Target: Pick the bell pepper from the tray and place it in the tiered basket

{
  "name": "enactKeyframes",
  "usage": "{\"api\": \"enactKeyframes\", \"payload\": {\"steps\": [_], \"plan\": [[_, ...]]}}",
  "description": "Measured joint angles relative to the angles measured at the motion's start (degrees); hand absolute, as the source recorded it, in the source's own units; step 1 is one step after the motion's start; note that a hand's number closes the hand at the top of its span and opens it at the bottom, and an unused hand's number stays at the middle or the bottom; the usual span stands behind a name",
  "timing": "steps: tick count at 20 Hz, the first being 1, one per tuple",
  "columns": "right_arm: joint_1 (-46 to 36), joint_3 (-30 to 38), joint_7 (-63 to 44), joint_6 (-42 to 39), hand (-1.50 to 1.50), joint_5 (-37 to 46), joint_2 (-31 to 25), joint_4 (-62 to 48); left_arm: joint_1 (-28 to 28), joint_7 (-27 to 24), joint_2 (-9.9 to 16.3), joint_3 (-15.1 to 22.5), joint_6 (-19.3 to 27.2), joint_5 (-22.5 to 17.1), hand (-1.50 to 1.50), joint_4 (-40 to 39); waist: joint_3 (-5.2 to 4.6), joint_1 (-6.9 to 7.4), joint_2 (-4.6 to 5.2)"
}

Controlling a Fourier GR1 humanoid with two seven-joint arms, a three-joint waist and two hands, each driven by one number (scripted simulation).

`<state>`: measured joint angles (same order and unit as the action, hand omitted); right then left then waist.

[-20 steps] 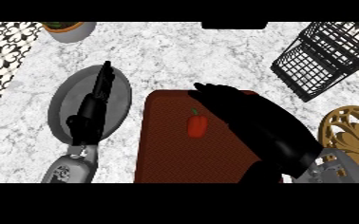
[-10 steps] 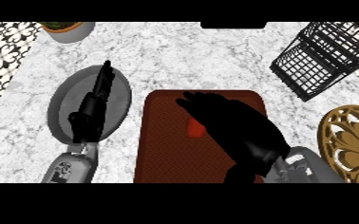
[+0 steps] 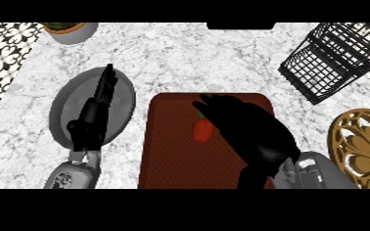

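The right robot hand (image 3: 249,127) hangs over the dark red rectangular tray (image 3: 173,151), fingers relaxed, beside the small red bell pepper (image 3: 203,130). The left robot hand (image 3: 94,110) rests open above a grey round plate (image 3: 72,103).

A grey plate (image 3: 123,85) lies on the marbled white surface (image 3: 188,58). Far behind the plate, at the back edge, stands a pale pot (image 3: 72,33) with green leaves. To the plate's left runs a black-and-white patterned mat (image 3: 13,49). Well off to its right, at the surface's edge, sits a golden openwork trivet (image 3: 353,139).
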<state>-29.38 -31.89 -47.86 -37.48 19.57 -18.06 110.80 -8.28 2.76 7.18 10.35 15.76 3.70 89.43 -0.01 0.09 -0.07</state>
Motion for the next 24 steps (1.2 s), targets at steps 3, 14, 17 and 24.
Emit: {"api": "enactKeyframes", "payload": {"steps": [3,14,17,24], "plan": [[0.61,-0.43,1.39,-1.04,-1.5,3.08,0.51,-0.98,-0.43,-0.46,-0.2,-0.82,-0.57,0.12,0.0,-0.85,0.01,-0.01,0.04],[2.51,-2.53,11.01,-2.54,-1.5,15.67,0.85,-3.53,-0.35,2.25,-0.68,-2.07,-2.1,1.42,0.0,1.67,0.02,0.07,0.05],[2.4,-1.93,12.78,-1.37,-1.5,19.33,1.83,-6.54,0.42,1.22,-1.31,-2.11,-2.19,1.89,0.0,1.42,0.02,0.11,0.07],[4.85,-0.05,15.11,0.14,-1.5,25.25,4.74,-10.34,-0.55,1.21,-2.39,-3.01,-2.72,2.83,0.0,0.56,0.01,0.01,0.06]]}}
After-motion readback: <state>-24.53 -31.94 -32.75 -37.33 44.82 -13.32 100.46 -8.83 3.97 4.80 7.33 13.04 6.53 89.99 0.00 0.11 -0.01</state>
